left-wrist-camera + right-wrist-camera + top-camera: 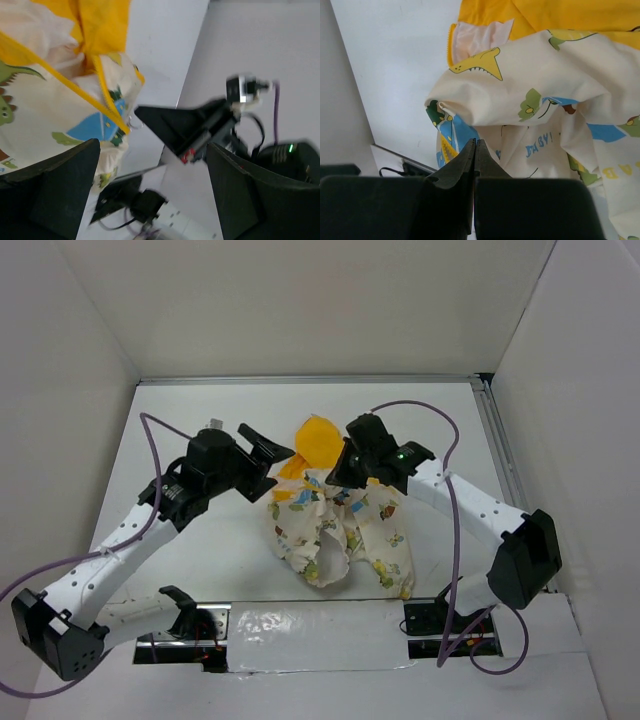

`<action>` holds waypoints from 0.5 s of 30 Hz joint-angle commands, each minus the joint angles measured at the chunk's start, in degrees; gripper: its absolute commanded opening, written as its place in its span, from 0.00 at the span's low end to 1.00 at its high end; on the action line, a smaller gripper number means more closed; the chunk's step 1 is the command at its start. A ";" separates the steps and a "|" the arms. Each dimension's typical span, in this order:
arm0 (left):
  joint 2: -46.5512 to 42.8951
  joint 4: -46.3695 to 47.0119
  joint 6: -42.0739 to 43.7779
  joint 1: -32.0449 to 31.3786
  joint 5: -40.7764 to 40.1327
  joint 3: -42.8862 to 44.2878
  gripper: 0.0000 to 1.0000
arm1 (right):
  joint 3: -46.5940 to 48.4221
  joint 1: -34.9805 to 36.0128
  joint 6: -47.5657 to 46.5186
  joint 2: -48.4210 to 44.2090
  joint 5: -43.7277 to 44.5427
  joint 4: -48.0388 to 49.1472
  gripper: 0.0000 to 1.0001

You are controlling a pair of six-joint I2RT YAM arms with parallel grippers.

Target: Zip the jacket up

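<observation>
The jacket (345, 530) lies crumpled mid-table, cream with cartoon prints, its yellow hood (320, 440) toward the back. My left gripper (275, 465) hovers just left of the hood, open, with nothing between its fingers (55, 190). In the left wrist view the jacket (45, 110) fills the upper left, its yellow-trimmed edge (107, 105) hanging beside the right gripper's black tip. My right gripper (337, 475) sits over the jacket's upper part, shut. In its wrist view the right gripper (476, 142) has its tips pressed together in front of the printed fabric (540, 115); I see no cloth between them.
White walls enclose the table on three sides. A metal rail (500, 450) runs along the right edge. A silver taped strip (300, 625) and both arm bases line the near edge. Purple cables (150, 440) loop off each arm.
</observation>
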 commanded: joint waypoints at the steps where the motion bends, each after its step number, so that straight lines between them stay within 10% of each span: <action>1: 0.55 8.99 12.12 -5.17 9.81 2.78 0.99 | 3.24 -0.58 1.18 0.35 -1.73 1.06 0.00; 15: 10.31 -1.75 41.55 -25.92 -17.71 15.97 0.99 | 19.77 -1.72 -4.53 7.30 -11.32 -13.70 0.00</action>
